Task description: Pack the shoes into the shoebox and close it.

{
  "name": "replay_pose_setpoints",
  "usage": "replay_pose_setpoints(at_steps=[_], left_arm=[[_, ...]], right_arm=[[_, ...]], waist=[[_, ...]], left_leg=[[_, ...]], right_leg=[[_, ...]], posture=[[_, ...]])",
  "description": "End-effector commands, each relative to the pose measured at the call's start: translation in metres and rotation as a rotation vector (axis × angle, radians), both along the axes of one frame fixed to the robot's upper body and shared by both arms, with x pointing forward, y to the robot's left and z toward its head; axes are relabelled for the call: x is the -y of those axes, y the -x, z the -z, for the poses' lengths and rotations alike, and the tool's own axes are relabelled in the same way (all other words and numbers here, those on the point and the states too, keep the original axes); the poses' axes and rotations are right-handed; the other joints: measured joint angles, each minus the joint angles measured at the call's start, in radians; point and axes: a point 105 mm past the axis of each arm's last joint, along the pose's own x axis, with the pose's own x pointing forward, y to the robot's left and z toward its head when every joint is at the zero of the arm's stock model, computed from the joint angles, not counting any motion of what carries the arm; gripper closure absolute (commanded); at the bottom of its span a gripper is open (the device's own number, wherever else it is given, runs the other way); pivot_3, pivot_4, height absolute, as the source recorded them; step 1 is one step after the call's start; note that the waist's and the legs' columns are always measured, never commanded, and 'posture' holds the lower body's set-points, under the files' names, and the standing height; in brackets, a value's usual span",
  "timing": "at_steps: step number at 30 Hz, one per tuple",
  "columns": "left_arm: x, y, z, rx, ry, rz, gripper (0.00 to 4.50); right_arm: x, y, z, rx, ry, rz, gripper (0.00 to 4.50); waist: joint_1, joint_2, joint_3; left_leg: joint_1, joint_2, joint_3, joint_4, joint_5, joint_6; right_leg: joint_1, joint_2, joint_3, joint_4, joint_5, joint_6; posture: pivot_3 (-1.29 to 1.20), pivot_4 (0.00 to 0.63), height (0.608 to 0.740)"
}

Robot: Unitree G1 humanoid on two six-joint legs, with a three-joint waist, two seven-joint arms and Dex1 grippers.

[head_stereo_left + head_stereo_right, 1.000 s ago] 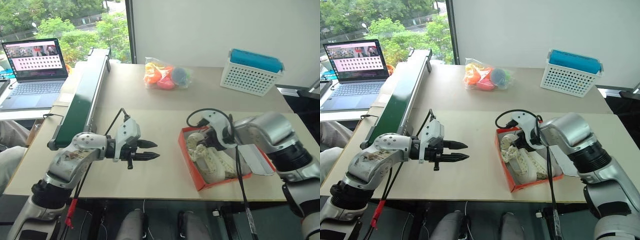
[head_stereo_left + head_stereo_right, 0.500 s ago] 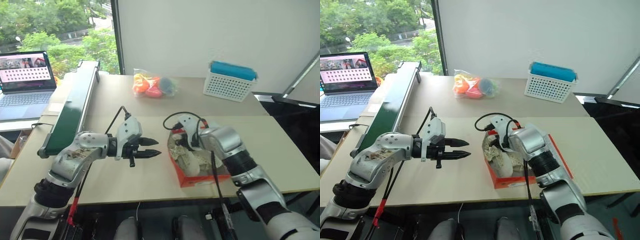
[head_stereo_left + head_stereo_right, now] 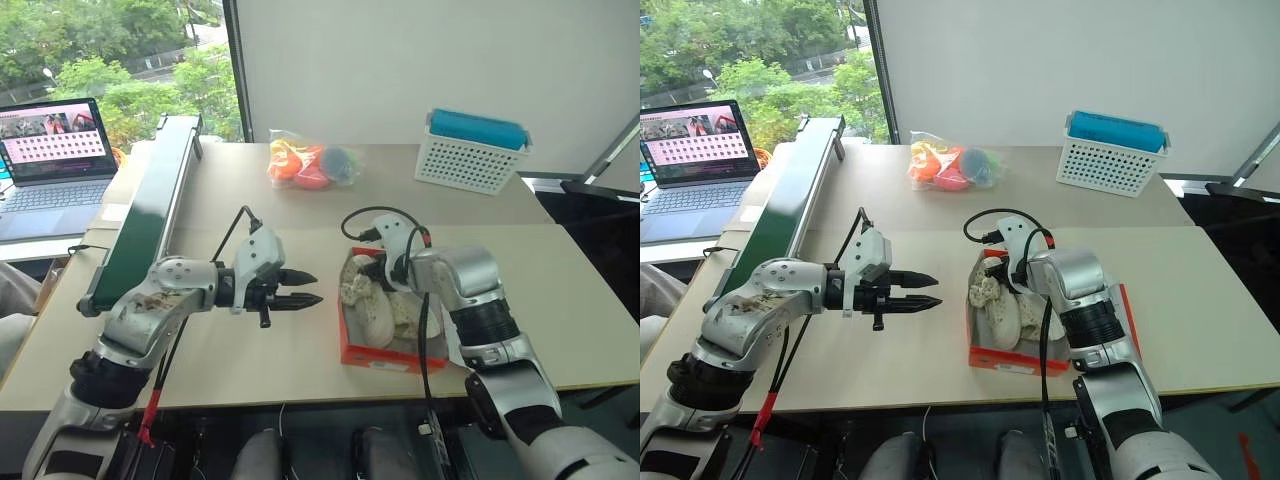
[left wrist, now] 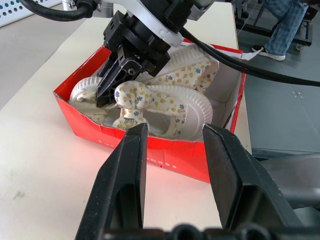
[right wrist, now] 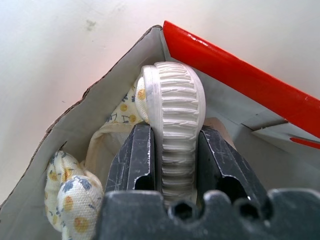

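Note:
The orange-red shoebox point(image 3: 372, 354) lies open on the table just right of centre, its lid mostly hidden under my right arm. Both cream shoes point(image 4: 167, 107) lie inside it, one with a bow on top. My right gripper point(image 5: 172, 135) reaches down into the far left corner of the box. It is shut on the ribbed white toe of one shoe point(image 5: 172, 107). My left gripper point(image 3: 312, 287) hovers above the table just left of the box, pointing at it. It is open with nothing between its fingers point(image 4: 122, 185).
A clear bag of orange and pink toys point(image 3: 305, 165) and a white perforated basket point(image 3: 472, 152) stand at the back of the table. A long green conveyor point(image 3: 150, 215) runs along the left side, with a laptop point(image 3: 45, 150) beyond it. A person's legs point(image 4: 285, 25) show past the table.
The whole view has shifted. My right gripper, still shut on the shoe, has rolled and pushed left and down into the box. The left gripper has moved a little.

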Motion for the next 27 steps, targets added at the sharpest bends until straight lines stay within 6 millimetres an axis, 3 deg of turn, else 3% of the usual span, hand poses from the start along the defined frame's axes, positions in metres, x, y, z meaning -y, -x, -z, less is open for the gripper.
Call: replay_pose_setpoints(at_steps=[1, 5, 10, 13, 17, 23, 26, 27], left_arm=[[0.003, -0.003, -0.01, 0.05, 0.004, 0.019, 2.65], [0.003, -0.004, -0.011, 0.052, 0.003, 0.022, 2.65], [0.004, -0.004, -0.011, 0.054, 0.001, 0.027, 2.65], [0.004, -0.004, -0.011, 0.055, 0.002, 0.028, 2.65], [0.004, -0.004, -0.01, 0.055, 0.001, 0.024, 2.65], [0.003, -0.004, -0.01, 0.055, -0.001, 0.021, 2.58], [0.003, -0.004, -0.01, 0.054, -0.003, 0.022, 2.58], [0.003, -0.004, -0.01, 0.054, -0.003, 0.023, 2.58]], right_arm=[[0.007, 0.023, 0.038, -0.153, 0.048, 0.048, 3.64], [-0.001, 0.041, 0.053, -0.198, 0.065, 0.01, 3.64], [0.014, 0.058, 0.069, -0.226, 0.178, -0.041, 3.64], [0.025, 0.059, 0.072, -0.225, 0.223, -0.048, 3.64], [0.017, 0.05, 0.061, -0.203, 0.165, -0.037, 3.64], [0.007, 0.042, 0.047, -0.182, 0.075, -0.012, 1.53], [0.007, 0.036, 0.03, -0.135, 0.068, -0.009, 0.49], [0.009, 0.032, 0.02, -0.107, 0.067, -0.002, 0.49]], waist=[[0.0, 0.0, 0.0], [0.003, 0.0, 0.0], [0.007, 0.0, 0.0], [0.017, 0.001, 0.0], [0.02, 0.001, 0.0], [0.012, 0.001, 0.0], [0.013, 0.002, 0.001], [0.014, 0.002, 0.001]], left_leg=[[0.0, 0.0, 0.0, 0.0, 0.0, 0.0], [-0.004, 0.0, 0.0, 0.0, 0.0, 0.001], [-0.006, 0.001, -0.001, -0.001, 0.002, 0.006], [-0.006, 0.0, -0.003, -0.001, 0.001, 0.007], [-0.006, -0.001, -0.003, 0.0, 0.0, 0.008], [-0.006, 0.0, -0.003, 0.0, 0.0, 0.007], [-0.006, 0.0, -0.003, 0.0, 0.0, 0.007], [-0.006, 0.0, -0.003, 0.0, 0.0, 0.007]], right_leg=[[0.0, 0.0, 0.0, 0.0, 0.0, 0.0], [-0.004, 0.001, 0.0, 0.0, 0.0, 0.0], [-0.005, 0.001, -0.001, 0.0, -0.001, 0.0], [-0.006, 0.001, -0.004, -0.001, -0.005, 0.002], [-0.005, -0.001, -0.005, -0.003, -0.005, 0.002], [-0.004, -0.001, -0.005, -0.002, -0.004, 0.001], [-0.006, -0.001, -0.005, -0.002, -0.004, 0.001], [-0.006, -0.001, -0.005, -0.002, -0.004, 0.001]], posture=[[0.0, 0.15, 0.699], [0.0, 0.15, 0.699], [0.0, 0.15, 0.699], [0.0, 0.15, 0.699], [0.0, 0.15, 0.699], [0.0, 0.15, 0.699], [0.0, 0.15, 0.699], [0.0, 0.15, 0.699]])
